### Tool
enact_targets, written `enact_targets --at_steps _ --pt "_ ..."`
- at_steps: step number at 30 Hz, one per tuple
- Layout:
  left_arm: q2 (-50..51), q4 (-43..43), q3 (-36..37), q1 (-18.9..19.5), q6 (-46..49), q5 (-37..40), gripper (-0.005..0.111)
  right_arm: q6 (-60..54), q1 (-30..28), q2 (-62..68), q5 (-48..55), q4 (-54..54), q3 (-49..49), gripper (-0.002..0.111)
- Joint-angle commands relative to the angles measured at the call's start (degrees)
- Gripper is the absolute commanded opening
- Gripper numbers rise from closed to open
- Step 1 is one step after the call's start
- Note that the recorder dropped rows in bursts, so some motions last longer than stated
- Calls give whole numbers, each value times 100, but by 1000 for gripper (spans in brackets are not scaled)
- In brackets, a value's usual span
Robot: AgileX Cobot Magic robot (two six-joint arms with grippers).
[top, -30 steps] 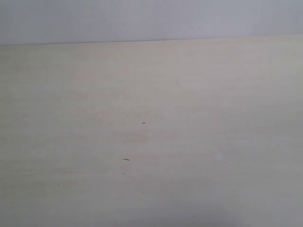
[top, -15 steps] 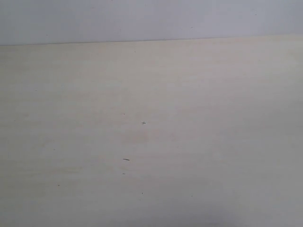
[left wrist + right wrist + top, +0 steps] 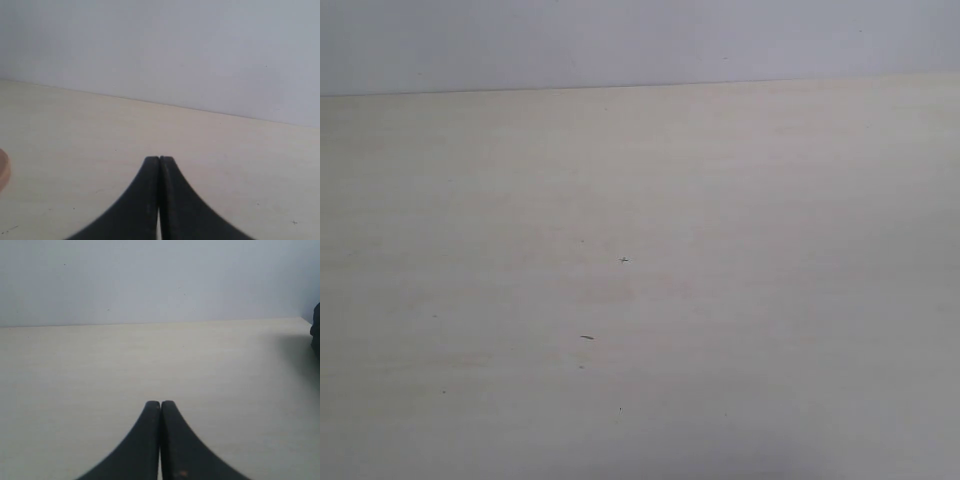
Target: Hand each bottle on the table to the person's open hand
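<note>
Overall, the table [image 3: 770, 300] fills the exterior frame from the bottom edge up to a grey wall [image 3: 620, 40] along the top. The left gripper [image 3: 159, 160] and right gripper [image 3: 160, 404] hang above the table, fingers pressed together.

left pincer [image 3: 159, 162]: fingertips pressed together, nothing between | table [image 3: 240, 150]: pale beige | wall [image 3: 165, 45]: grey-white

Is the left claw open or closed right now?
Shut. In the left wrist view the left claw has its two black fingers pressed flat together, with nothing held between them.
</note>
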Motion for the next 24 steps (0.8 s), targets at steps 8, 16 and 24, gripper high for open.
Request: enact_targets --at_steps 8,16,24 --pt "-38 98 35 20 57 847 0 1 -44 -31 -22 4 27 0" --pt "-38 98 35 20 57 847 0 1 -44 -31 -22 4 27 0" --pt "-38 98 35 20 57 847 0 1 -44 -31 -22 4 27 0"
